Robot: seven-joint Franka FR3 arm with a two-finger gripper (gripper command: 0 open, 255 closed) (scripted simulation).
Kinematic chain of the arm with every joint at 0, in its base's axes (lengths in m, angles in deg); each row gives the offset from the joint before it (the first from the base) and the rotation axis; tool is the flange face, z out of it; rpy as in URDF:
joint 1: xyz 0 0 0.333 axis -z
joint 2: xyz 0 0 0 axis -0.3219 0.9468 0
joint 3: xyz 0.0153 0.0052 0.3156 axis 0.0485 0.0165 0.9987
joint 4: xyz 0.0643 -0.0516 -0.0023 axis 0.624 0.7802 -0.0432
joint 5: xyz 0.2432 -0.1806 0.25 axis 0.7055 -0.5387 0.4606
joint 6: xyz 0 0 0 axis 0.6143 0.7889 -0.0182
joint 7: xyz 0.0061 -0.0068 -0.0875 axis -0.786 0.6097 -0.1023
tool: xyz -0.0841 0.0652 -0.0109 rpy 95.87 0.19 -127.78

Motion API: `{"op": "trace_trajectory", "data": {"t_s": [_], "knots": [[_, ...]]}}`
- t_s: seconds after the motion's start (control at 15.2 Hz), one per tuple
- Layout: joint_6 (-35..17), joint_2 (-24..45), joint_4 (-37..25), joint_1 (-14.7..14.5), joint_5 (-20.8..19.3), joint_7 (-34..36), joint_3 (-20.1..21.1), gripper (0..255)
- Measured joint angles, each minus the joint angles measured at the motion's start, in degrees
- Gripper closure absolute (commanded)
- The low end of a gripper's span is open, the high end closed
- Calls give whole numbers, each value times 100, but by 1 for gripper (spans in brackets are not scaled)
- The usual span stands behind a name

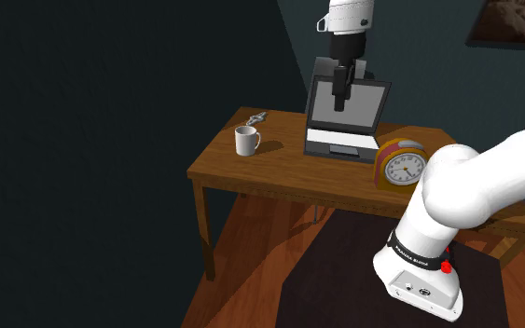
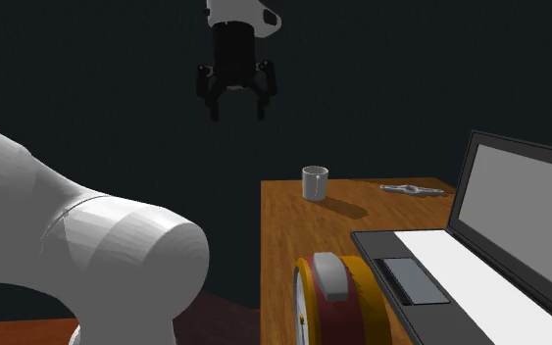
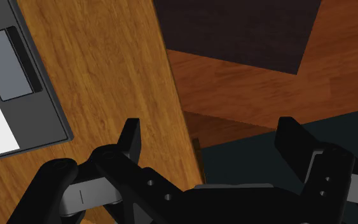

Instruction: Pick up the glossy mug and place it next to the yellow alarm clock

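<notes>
Starting at the shoulder view's left: mug (image 1: 246, 141) stands untouched on the table (image 1: 288, 170); gripper (image 1: 341, 101) hangs high over the laptop (image 1: 346, 121), fingers apart, empty; clock (image 1: 402, 166) sits rightmost. Approach is in hand, I judge; next, travel over the mug and descend.

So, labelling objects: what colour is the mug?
The mug is white, clearest in the shoulder view.

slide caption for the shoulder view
Gripper high over the wooden table; white mug and alarm clock apart, laptop between them.
</notes>
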Motion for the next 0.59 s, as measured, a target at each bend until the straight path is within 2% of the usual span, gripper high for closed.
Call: {"op": "trace_trajectory", "data": {"t_s": [0.2, 0.59], "knots": [[-220, 181, 26, 0, 11, 35, 9, 0], [-1185, 1192, -113, 56, -39, 47, -75, 0]]}}
